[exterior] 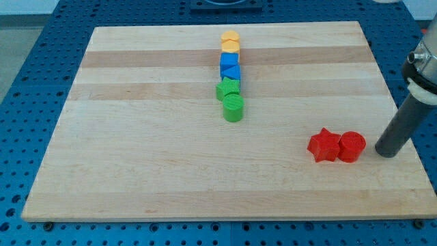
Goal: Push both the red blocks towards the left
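My tip (386, 153), no fingers to speak of, sits right of the red cylinder (351, 146); an off-centre push could split it from the red star (324, 145).

My tip (386, 153) beside red cylinder (351, 146)

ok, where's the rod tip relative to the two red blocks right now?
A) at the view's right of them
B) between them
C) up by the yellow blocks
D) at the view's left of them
A: my tip sits just to the view's right of the red cylinder, which lies beside the red star-shaped block, with a small gap between tip and cylinder.
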`<state>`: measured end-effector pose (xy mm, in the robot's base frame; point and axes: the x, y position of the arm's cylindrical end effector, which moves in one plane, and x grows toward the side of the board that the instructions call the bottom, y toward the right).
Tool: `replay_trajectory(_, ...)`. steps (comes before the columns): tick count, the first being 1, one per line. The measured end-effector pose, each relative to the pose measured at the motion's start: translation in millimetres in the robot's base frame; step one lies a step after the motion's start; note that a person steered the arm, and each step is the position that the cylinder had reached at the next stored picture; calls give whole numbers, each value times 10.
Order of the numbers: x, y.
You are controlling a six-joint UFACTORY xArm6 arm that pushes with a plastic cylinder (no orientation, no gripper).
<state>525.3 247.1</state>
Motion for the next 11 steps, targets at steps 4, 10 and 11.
replay_trajectory(4, 0, -210)
replay_trajectory(10, 0, -642)
replay_trajectory(11, 0, -759)
